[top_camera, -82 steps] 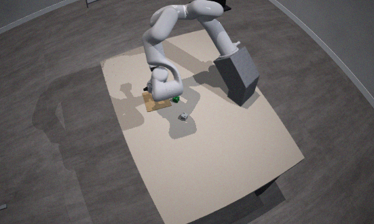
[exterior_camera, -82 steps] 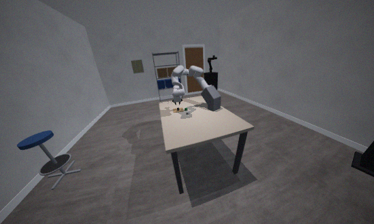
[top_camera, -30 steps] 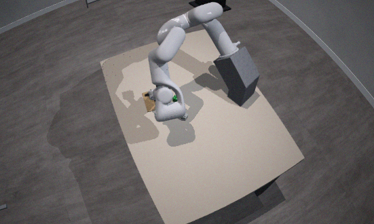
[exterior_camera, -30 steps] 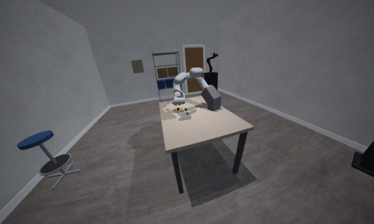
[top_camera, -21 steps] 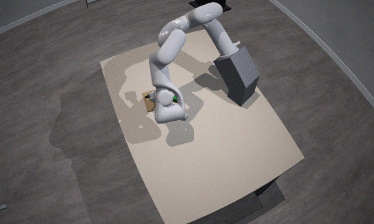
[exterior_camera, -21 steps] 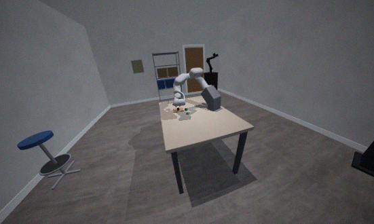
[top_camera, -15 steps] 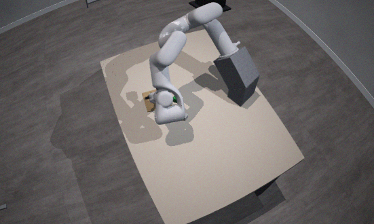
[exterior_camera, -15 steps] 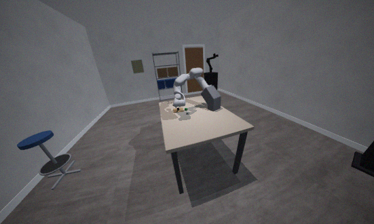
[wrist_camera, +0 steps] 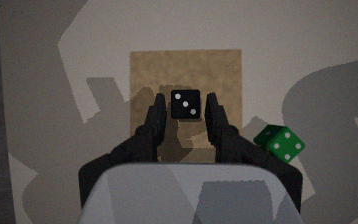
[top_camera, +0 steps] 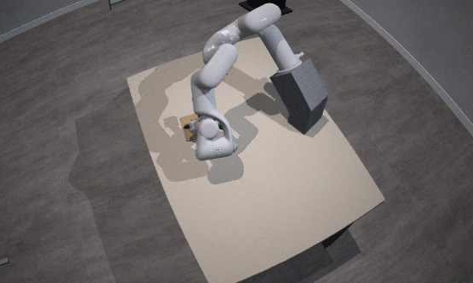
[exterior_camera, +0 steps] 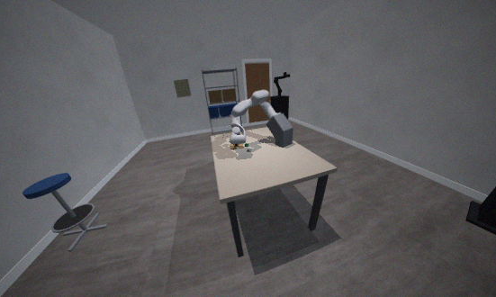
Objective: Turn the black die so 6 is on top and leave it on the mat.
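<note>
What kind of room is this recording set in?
Probably a bare lab or workshop room: grey walls, a single table carrying the arm, a metal shelf rack beside a wooden door at the back, and a blue stool by the wall.

bare lab room: table (exterior_camera: 272, 173), shelf rack (exterior_camera: 203, 90), stool (exterior_camera: 47, 185).

- black die (wrist_camera: 185, 104), white pips
- green die (wrist_camera: 279, 142), white pips
- tan mottled mat (wrist_camera: 221, 70)
- beige desk (top_camera: 285, 180)
- white arm (top_camera: 208, 86), black tool (wrist_camera: 185, 114)
</note>
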`<action>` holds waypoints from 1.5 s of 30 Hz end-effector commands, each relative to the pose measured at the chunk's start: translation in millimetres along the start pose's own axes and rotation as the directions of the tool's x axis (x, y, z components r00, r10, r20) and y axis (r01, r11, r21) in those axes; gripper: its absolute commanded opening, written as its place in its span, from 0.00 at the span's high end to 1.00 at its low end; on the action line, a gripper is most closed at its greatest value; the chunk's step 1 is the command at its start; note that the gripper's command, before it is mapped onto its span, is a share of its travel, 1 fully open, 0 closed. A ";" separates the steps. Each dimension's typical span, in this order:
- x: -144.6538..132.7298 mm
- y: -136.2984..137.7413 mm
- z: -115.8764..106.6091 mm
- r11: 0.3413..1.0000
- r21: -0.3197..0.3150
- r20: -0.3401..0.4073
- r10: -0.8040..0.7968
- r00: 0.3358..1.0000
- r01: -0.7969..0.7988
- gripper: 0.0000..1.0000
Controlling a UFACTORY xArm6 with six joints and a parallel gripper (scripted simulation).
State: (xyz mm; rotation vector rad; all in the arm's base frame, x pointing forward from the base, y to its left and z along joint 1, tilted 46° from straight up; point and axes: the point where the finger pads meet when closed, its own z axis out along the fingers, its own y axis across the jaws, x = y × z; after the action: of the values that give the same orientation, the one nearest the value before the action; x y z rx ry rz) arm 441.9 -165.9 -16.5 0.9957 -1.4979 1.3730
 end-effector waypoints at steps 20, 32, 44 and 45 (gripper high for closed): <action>-6.9 -1.2 6.3 1.000 0.001 0.000 0.002 1.000 -0.002 0.53; -6.9 -1.2 6.3 1.000 0.001 0.000 0.002 1.000 -0.002 0.53; -6.9 -1.2 6.3 1.000 0.001 0.000 0.002 1.000 -0.002 0.53; -6.9 -1.2 6.3 1.000 0.001 0.000 0.002 1.000 -0.002 0.53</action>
State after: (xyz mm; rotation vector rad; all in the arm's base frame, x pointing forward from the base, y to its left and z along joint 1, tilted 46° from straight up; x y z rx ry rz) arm 444.0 -173.1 -23.8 0.9950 -1.4979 1.3730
